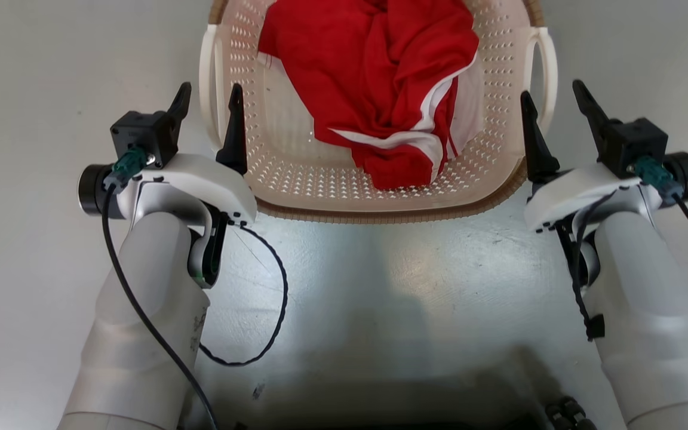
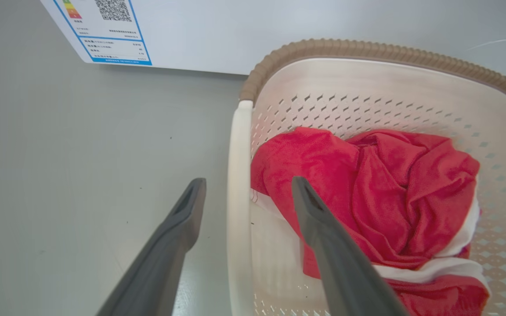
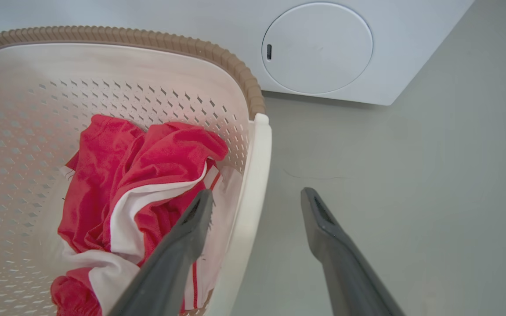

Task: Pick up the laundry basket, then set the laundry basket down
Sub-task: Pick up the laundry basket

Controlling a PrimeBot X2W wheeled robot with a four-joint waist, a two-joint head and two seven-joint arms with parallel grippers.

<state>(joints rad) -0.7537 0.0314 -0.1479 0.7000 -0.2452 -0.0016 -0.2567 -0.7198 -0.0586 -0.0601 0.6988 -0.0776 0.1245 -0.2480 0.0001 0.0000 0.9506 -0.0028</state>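
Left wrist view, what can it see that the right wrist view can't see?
Left wrist view: the open left gripper straddling the left handle of the laundry basket. Right wrist view: a round white cover on the white machine, and the open right gripper straddling the right handle. Both: a sticker with a square code on that machine, the laundry basket, the red and white garment inside it, and the grey floor.

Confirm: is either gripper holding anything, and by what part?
Nothing is held. The left gripper and right gripper stand open, each astride one of the laundry basket's side handles.
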